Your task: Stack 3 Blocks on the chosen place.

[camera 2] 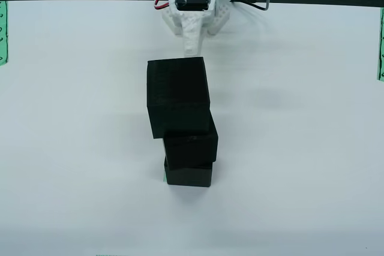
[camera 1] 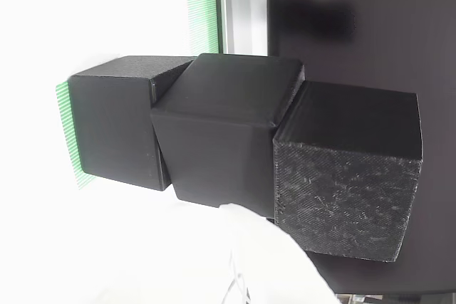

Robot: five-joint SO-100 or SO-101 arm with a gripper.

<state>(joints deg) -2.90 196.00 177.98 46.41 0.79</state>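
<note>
Three matte black blocks stand stacked. From above, the top block [camera 2: 178, 97] sits offset toward the arm, over the middle block [camera 2: 191, 145] and the bottom block [camera 2: 188, 175]. A green sliver of the chosen place [camera 2: 165, 177] peeks out at the bottom block's left. The view that rides on the gripper shows the stack lying sideways: bottom block [camera 1: 117, 129] on the striped chosen place [camera 1: 68, 126], middle block [camera 1: 221, 133], top block [camera 1: 349, 176] nearest. My white gripper [camera 2: 192, 49] reaches to the top block's far edge. One blurred finger [camera 1: 274, 265] lies beside that block. The jaws are shut on nothing.
A long green-striped band [camera 1: 203, 5] and a large dark panel [camera 1: 356, 19] lie behind the stack in the gripper view. From above, green strips mark the left edge [camera 2: 3, 34] and right edge [camera 2: 380, 46] of the white table [camera 2: 300, 148].
</note>
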